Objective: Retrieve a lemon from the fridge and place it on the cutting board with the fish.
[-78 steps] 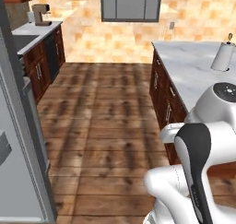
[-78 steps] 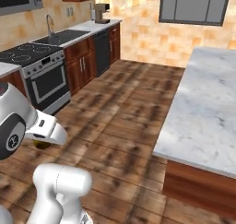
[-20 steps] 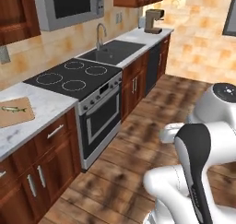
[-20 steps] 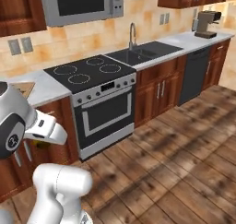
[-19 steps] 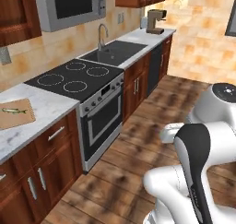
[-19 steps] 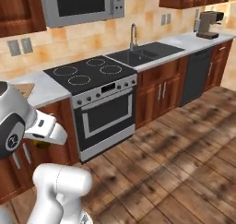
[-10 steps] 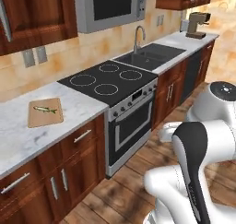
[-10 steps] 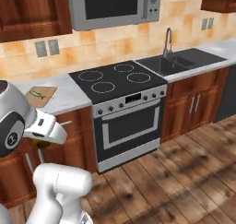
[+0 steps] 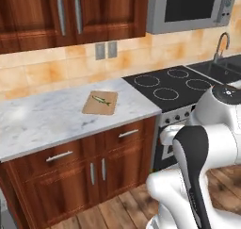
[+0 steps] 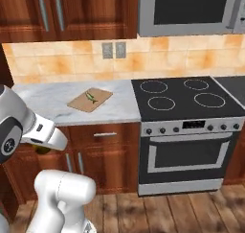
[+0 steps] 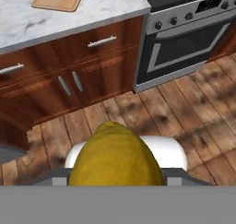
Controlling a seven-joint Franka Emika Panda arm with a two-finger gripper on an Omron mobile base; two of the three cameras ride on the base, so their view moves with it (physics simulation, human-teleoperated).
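- I am in a kitchen with brown cabinets, a black stove [image 10: 182, 99] and a white marble counter [image 9: 42, 117].
- My fingers are closed on the lemon [image 11: 116, 159], right at their tips.
- The cutting board [image 9: 100, 102] with the fish [image 9: 101, 100] lies on the counter, far ahead of my fingers and higher up.
- I should lift the lemon up over the board, hold it tight, then set it beside the fish.

The base has swung toward the cutting board [image 9: 100, 103].
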